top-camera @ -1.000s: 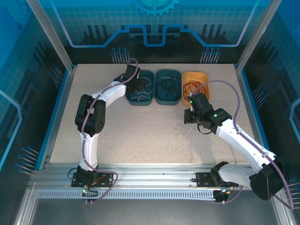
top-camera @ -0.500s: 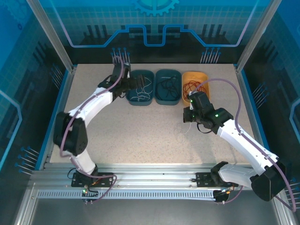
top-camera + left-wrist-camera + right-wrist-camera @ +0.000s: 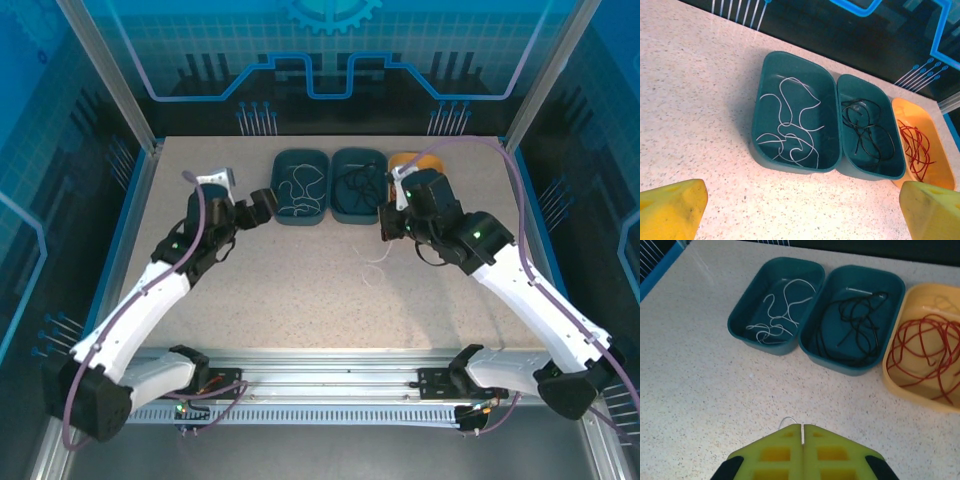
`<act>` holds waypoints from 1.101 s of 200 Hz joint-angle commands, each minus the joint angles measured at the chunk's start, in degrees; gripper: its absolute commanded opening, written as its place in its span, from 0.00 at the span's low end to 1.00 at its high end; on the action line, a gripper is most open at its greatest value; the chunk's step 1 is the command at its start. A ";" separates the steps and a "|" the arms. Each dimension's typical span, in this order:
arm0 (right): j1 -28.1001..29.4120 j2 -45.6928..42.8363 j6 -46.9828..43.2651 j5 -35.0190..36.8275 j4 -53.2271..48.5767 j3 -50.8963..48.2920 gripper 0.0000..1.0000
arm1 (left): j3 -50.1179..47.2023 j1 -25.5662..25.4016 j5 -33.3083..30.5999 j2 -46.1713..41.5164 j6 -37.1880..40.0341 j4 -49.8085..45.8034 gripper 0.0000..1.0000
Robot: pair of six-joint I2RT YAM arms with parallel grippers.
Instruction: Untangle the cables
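Note:
A white cable (image 3: pixel 790 120) lies coiled in the left teal bin (image 3: pixel 285 215). A black cable (image 3: pixel 867 130) sits in the middle teal bin (image 3: pixel 340 215), and a red cable (image 3: pixel 925 350) in the orange bin (image 3: pixel 892 375). My left gripper (image 3: pixel 262 203) hovers open just left of the teal bins, its yellow fingers (image 3: pixel 670 210) wide apart and nothing between them. In front of the middle bin, my right gripper (image 3: pixel 802 432) is shut on a thin white cable (image 3: pixel 378 262) that hangs down to the tabletop; a small loop (image 3: pixel 787 419) of it shows at the fingertips.
The three bins stand side by side at the back of the speckled tabletop (image 3: pixel 300 290). Blue walls and aluminium posts enclose the table. The right arm's purple hose (image 3: pixel 520 200) arcs over the orange bin.
My left gripper has opened and drawn back left and toward me from the left teal bin, leaving the white cable inside. The right gripper has moved slightly toward the bins, still shut.

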 commanded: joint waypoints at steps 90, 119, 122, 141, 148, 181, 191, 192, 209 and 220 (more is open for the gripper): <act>1.06 24.91 -9.23 -2.22 -7.34 35.10 0.00 | -19.23 0.35 -1.98 -27.43 -3.30 -7.82 0.99; 1.12 33.55 -10.87 -2.27 -8.27 45.81 0.00 | -21.54 0.35 -1.21 -31.78 -3.70 -11.42 0.99; 1.13 34.47 -11.04 -2.30 -8.41 46.94 0.00 | -21.92 0.31 -1.12 -32.17 -3.95 -11.65 0.99; 1.15 39.78 -11.84 -2.30 -8.68 53.38 0.00 | -24.08 0.29 -0.20 -34.23 -5.63 -12.14 0.99; 1.06 41.99 -12.20 -2.28 -8.77 55.51 0.00 | -24.83 0.31 0.14 -34.93 -6.40 -12.34 0.99; 1.01 49.79 -13.41 -1.35 -8.48 64.71 0.00 | -27.90 0.29 1.32 -37.49 -8.97 -13.20 0.99; 1.09 51.30 -13.59 -1.25 -7.64 65.96 0.00 | -28.34 0.29 1.32 -38.05 -9.45 -13.57 0.99; 1.08 51.40 -13.59 -1.29 -7.54 66.05 0.00 | -28.39 0.29 1.32 -38.12 -9.51 -13.63 0.99; 1.06 52.58 -13.82 -1.60 -4.92 66.16 0.00 | -28.66 0.29 1.62 -38.71 -9.79 -14.10 0.99; 1.04 53.14 -14.01 -1.52 -3.07 65.85 0.00 | -28.79 0.28 1.75 -38.89 -9.83 -14.53 0.99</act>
